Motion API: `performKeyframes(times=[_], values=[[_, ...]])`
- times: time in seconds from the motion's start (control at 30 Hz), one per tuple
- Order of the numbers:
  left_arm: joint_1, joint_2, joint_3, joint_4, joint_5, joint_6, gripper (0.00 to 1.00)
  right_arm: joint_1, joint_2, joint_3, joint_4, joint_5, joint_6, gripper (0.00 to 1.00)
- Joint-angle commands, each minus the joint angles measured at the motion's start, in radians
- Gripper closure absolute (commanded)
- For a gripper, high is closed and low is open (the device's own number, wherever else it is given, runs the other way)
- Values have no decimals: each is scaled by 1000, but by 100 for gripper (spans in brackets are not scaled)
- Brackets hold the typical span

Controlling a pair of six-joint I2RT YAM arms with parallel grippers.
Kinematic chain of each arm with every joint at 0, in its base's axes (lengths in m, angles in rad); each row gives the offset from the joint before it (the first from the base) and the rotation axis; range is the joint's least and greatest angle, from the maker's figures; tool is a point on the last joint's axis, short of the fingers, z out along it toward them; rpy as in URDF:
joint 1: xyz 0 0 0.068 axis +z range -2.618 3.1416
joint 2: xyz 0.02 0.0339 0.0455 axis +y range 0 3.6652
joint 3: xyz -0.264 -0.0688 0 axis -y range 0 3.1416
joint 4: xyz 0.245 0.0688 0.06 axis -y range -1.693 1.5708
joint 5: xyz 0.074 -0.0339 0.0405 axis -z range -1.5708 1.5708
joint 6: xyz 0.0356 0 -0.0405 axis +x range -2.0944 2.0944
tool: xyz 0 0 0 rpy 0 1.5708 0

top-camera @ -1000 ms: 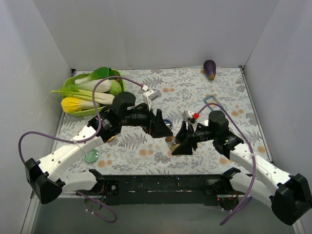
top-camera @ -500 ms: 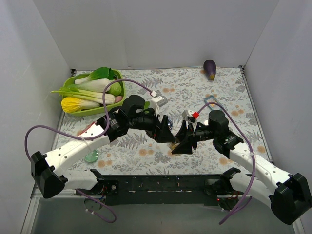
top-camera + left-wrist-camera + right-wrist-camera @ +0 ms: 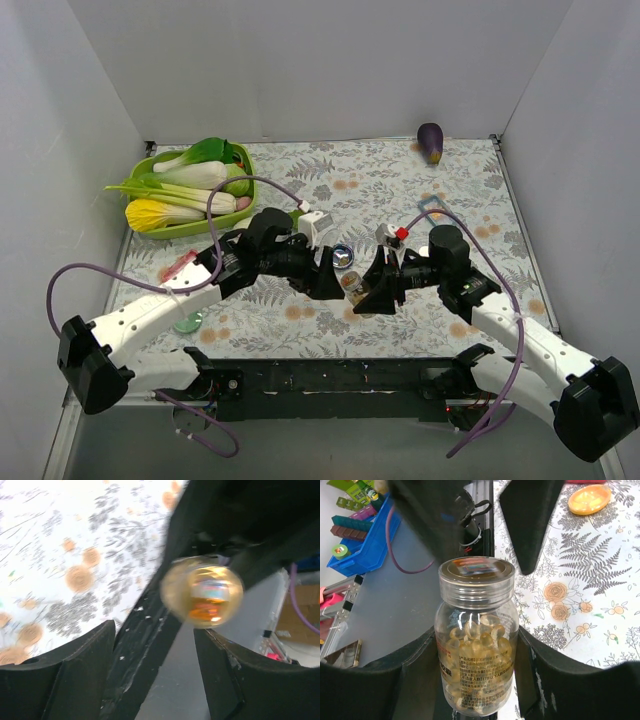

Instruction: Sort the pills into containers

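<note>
Jaws of the right arm (image 3: 500,322) are clamped on the sides of a clear pill bottle (image 3: 476,650), holding it off the tabletop (image 3: 400,180) near the middle, with its lid (image 3: 476,574) pointed toward the left arm (image 3: 160,305). That arm's jaws stand spread, the fingertips short of the lid and, as far as I can see, not touching it. By my reading the sorting has barely begun: the lid is on, the bottle looks full of golden capsules, and no pill shows in any container, though the silver tin (image 3: 342,255) just behind the bottle is too small to read. Left to do: grip and unscrew the lid, then portion the capsules out. The green dish (image 3: 187,321) and pink tray (image 3: 180,266) lie beside the left arm. The orange dish (image 3: 589,499) shows only in the right wrist view, and the blue tray (image 3: 432,204) sits behind the right wrist. A vegetable basket (image 3: 150,168) and an eggplant (image 3: 430,142) sit far back, out of the way.
</note>
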Motion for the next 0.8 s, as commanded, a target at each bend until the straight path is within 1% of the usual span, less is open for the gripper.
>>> performKeyframes(times=[0.0, 0.03, 0.1, 0.23, 0.27, 0.3, 0.37, 0.4, 0.47, 0.5, 0.57, 0.63, 0.7, 0.73, 0.77], values=[[100, -73, -140, -109, -77, -1, 38, -5, -44, 41, 62, -50, -14, 99], [152, -90, -163, -114, -63, -1, 38, -7, -48, 41, 56, -50, -18, 99], [206, -139, -211, -132, -45, 4, 38, -10, -53, 38, 56, -49, -18, 99], [245, -173, -205, -143, -2, 16, 36, -13, -55, 27, 65, -38, -20, 99], [243, -181, -198, -126, 62, 15, 33, -13, -55, 27, 65, -37, -21, 99], [245, -202, -191, -75, 101, 9, 27, -14, -55, 27, 65, -30, -23, 99], [245, -216, -159, -13, 182, -24, 21, -14, -55, 32, 32, -21, -44, 99], [243, -219, -144, 42, 242, -36, 14, -16, -55, 42, 13, -14, -73, 99], [242, -212, -103, 87, 279, -92, 9, -16, -52, 46, -16, -7, -93, 99], [239, -204, -89, 117, 299, -108, 2, -16, -49, 47, -21, -3, -107, 99], [227, -166, -38, 127, 296, -146, 2, -16, -45, 49, -25, 0, -115, 99], [191, -134, -4, 124, 261, -165, 2, -16, -42, 50, -28, 6, -123, 99], [141, -85, 51, 83, 201, -172, 2, -17, -39, 52, -34, 8, -130, 99], [122, -65, 72, 58, 138, -169, 2, -16, -38, 53, -39, 9, -136, 99], [106, -22, 115, 12, 106, -166, 6, -16, -38, 53, -42, 13, -141, 99]])
